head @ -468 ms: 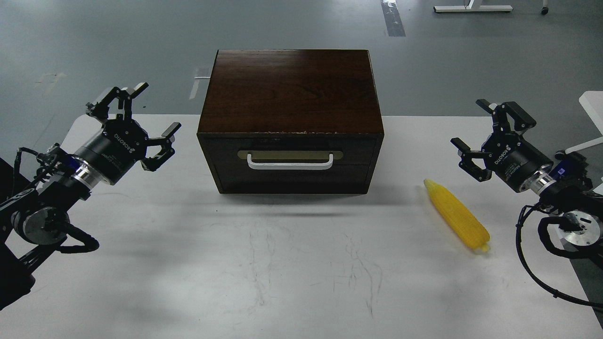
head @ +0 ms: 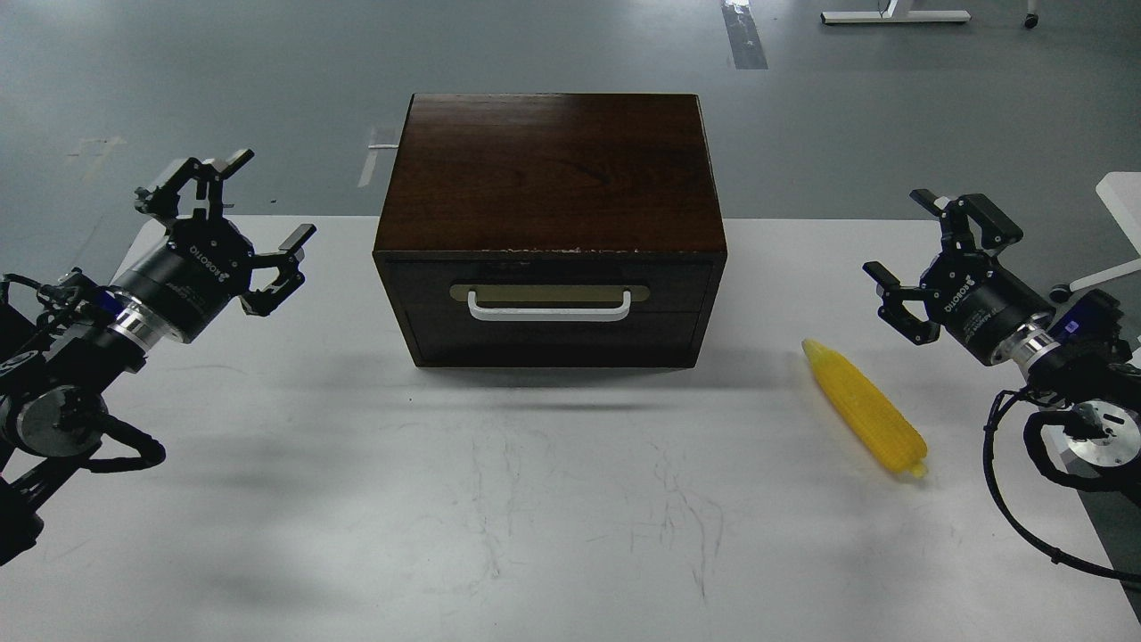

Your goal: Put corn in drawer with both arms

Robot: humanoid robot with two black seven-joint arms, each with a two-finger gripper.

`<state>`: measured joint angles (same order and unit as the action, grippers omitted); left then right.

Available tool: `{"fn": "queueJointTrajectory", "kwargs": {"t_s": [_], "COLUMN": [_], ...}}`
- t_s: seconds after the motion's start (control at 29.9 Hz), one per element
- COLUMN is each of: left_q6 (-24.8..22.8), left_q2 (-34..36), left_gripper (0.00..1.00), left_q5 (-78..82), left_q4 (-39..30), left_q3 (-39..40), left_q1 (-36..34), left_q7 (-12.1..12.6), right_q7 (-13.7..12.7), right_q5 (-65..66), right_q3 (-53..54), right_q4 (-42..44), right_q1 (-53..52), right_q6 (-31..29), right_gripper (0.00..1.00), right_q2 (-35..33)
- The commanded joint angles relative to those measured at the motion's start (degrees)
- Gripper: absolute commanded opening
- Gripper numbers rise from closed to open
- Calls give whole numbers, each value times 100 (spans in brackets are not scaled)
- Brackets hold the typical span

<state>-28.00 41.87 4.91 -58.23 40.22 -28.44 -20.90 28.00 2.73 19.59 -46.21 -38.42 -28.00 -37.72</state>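
Note:
The yellow corn (head: 865,409) lies on the white table (head: 553,517), right of the dark brown wooden box (head: 548,178), its tapered end pointing toward the box. The drawer (head: 548,285) is shut, showing its brass plate and white bar handle (head: 549,310). My left gripper (head: 241,214) is open and empty, held above the table's left side, well left of the box. My right gripper (head: 927,250) is open and empty, above the table's right side, up and to the right of the corn.
The box stands at the table's far middle edge. A second drawer front (head: 553,337) sits below the handled one. Grey floor lies beyond the table. A white object (head: 1121,192) shows at the right edge.

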Motion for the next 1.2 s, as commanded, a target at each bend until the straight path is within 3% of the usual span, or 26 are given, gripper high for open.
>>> {"fn": "queueJointTrajectory", "kwargs": {"t_s": [0.0, 0.17, 0.37, 0.5, 0.7, 0.84, 1.04, 1.17], "left_q6": [0, 0, 0, 0, 0, 0, 0, 0], "left_q2": [119, 295, 725, 989, 919, 832, 58, -494], "left_gripper": [98, 98, 98, 98, 98, 98, 98, 98], "left_q5": [9, 457, 1730, 3353, 5541, 6854, 8894, 9860], "left_q4": [617, 804, 190, -871, -2374, -3018, -3300, -3239], "left_q3": [30, 3, 38, 30, -23, -93, -1085, -2489], "left_q1": [-301, -741, -1505, -2181, -2709, -2930, -3667, -4677], "left_q7": [15, -2, -335, -695, -710, -710, -710, -710], "right_q7": [0, 0, 0, 0, 0, 0, 0, 0], "right_q5": [-1, -10, -9, -10, -10, -10, -10, -10], "right_q3": [-8, 88, 106, 115, 115, 115, 115, 115], "right_q4": [234, 674, 789, 745, 727, 727, 727, 736], "right_q1": [-60, -60, -60, -51, -60, -60, -78, -78], "right_q6": [0, 0, 0, 0, 0, 0, 0, 0], "right_gripper": [100, 100, 100, 100, 100, 100, 100, 100], "right_q2": [-7, -7, -7, 54, 169, 177, 283, 283]}}
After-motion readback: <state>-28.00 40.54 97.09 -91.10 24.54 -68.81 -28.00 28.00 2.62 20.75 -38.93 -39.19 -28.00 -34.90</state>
